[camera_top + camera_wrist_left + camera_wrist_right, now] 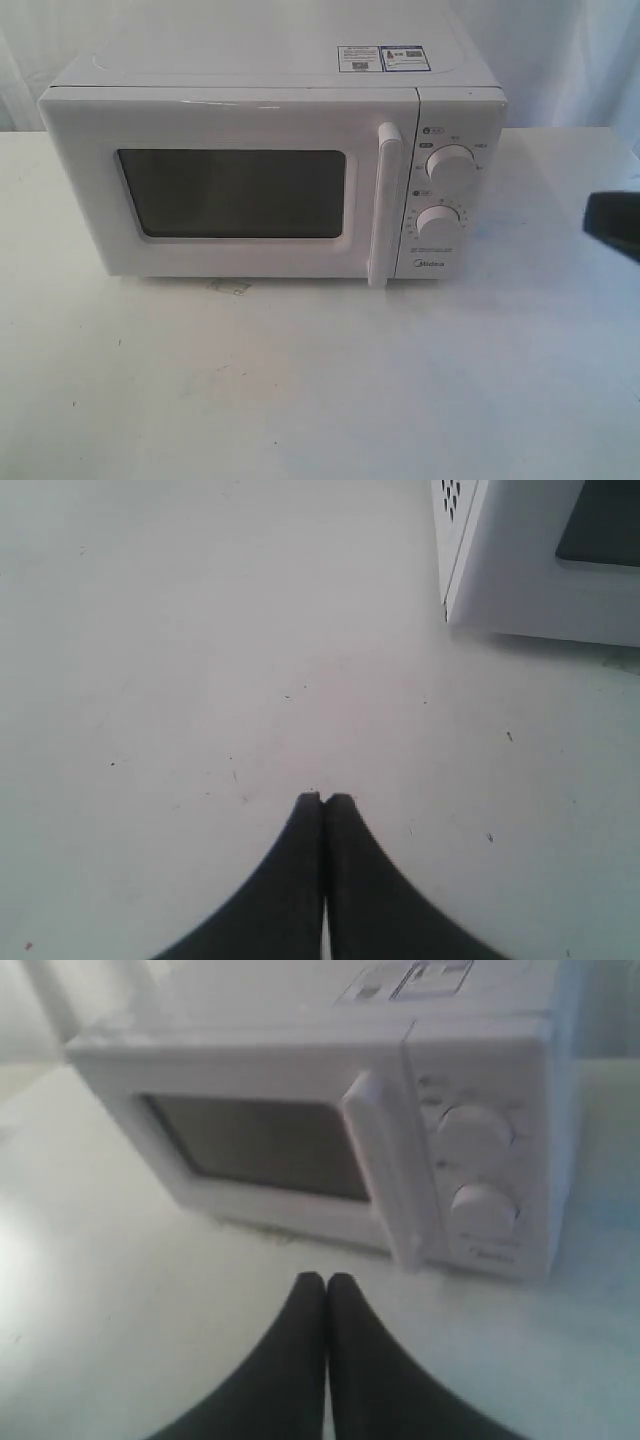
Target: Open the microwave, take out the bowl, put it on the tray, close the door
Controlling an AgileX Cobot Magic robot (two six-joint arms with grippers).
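microwave [270,180] stands at the rear of the tabletop [300,390], door [230,190] shut flush. left tool [325,798]: tips pressed together, holding nothing, over the tabletop near the microwave's corner. right tool [326,1278]: likewise closed, empty, facing the door.

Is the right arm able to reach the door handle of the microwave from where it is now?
Probably yes: only bare table lies between the right gripper and the handle, which faces it. Its jaws are shut, so they must open first.
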